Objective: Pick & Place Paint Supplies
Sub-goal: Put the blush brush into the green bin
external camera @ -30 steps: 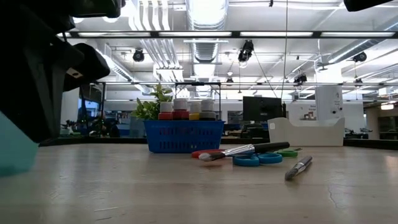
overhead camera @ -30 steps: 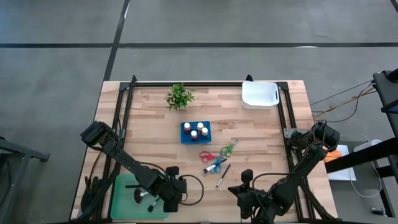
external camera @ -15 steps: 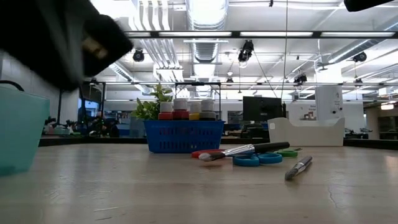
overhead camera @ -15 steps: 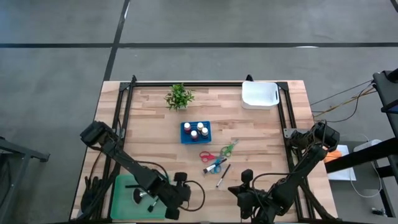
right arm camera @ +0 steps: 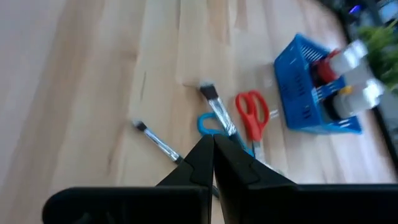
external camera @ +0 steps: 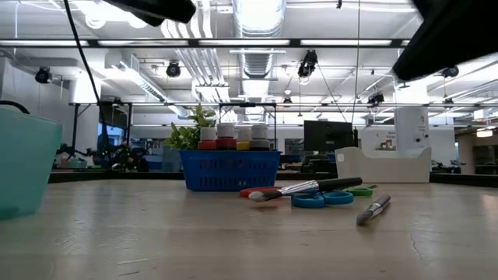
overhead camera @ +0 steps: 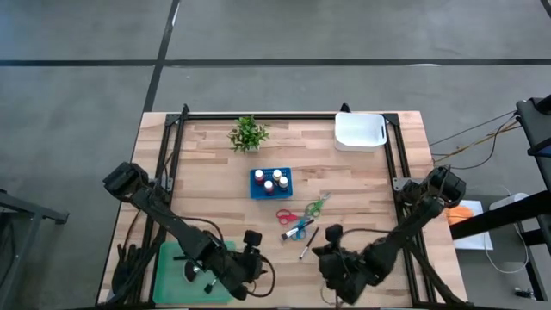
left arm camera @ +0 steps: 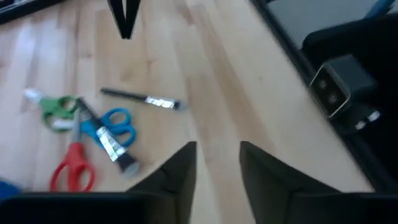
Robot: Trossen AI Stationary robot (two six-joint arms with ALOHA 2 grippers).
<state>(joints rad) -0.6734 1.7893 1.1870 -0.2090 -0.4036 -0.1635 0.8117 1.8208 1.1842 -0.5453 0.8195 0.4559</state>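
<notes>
A blue basket (overhead camera: 271,182) (right arm camera: 314,96) stands mid-table with several paint bottles (external camera: 233,136) upright in it. Nearer lie red scissors (overhead camera: 288,215) (left arm camera: 73,168), green scissors (overhead camera: 316,207) (left arm camera: 53,109) and blue scissors (overhead camera: 297,231) (left arm camera: 118,124). One dark brush (overhead camera: 299,226) lies across the blue scissors. A second brush (overhead camera: 308,244) (left arm camera: 146,101) lies apart on the wood. My left gripper (overhead camera: 250,248) (left arm camera: 217,168) hovers open near the table's near edge, left of the brushes. My right gripper (overhead camera: 331,244) (right arm camera: 213,163) hovers shut to their right.
A green bin (overhead camera: 182,272) (external camera: 23,167) sits at the near left corner, under my left arm. A white container (overhead camera: 360,131) and a small potted plant (overhead camera: 249,133) stand along the far edge. Bare wood lies between the scissors and the near edge.
My left gripper has risen off the green bin and moved right toward the brushes, leaving the low view. My right gripper has moved a little left and toward the far edge, closer to the brushes. The supplies have not moved.
</notes>
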